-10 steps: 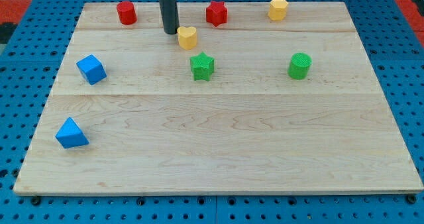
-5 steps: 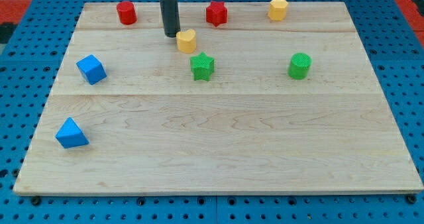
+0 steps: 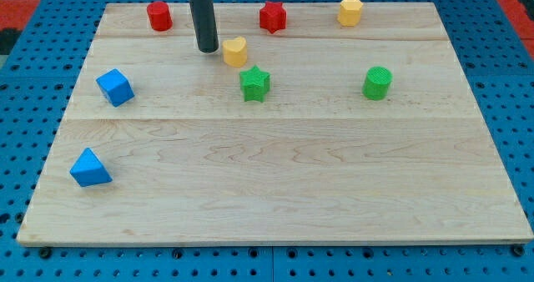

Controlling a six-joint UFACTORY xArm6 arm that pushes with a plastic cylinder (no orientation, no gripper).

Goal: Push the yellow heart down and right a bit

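Just my tip [image 3: 208,49] left of yellow heart [image 3: 235,51]

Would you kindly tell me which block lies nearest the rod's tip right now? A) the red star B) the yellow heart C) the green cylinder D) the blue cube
B: my tip stands just to the view's left of the yellow heart, a small gap between them, while every other block lies farther away.
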